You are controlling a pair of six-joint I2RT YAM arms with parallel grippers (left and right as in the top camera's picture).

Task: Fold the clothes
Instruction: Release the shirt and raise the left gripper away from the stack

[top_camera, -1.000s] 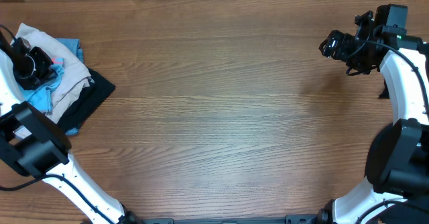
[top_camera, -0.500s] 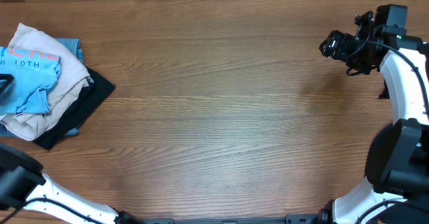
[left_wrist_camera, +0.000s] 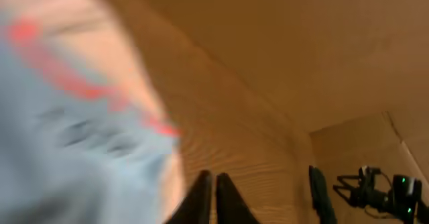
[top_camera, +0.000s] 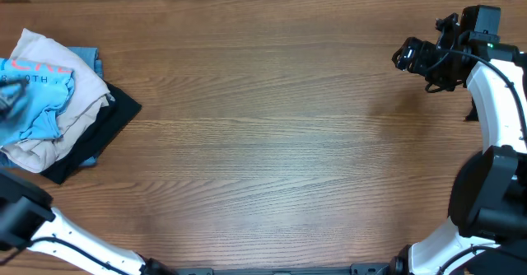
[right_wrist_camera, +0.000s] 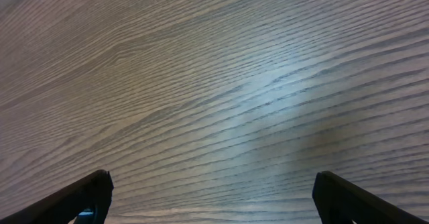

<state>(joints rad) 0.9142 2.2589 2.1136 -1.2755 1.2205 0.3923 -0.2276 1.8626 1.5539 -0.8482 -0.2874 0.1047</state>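
- Left end effector (left_wrist_camera: 213,184) is seen pressed together, with the blurred sky-blue T-shirt (left_wrist_camera: 74,137) just beside it.
- Right end effector (right_wrist_camera: 211,184) is held spread wide over the bench (right_wrist_camera: 221,83).

Left arm (top_camera: 78,230) and right arm (top_camera: 496,94): curved white shells, black joints, thin black cables (top_camera: 449,58) at the right wrist, dark tapered fingers (right_wrist_camera: 345,198).

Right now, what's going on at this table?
The left gripper, shut and blurred, is over the pile of clothes at the left edge of the table, beside the light blue T-shirt on top; it seems to hold nothing. The right gripper hangs open above bare wood on the right. The clothes are already folded.
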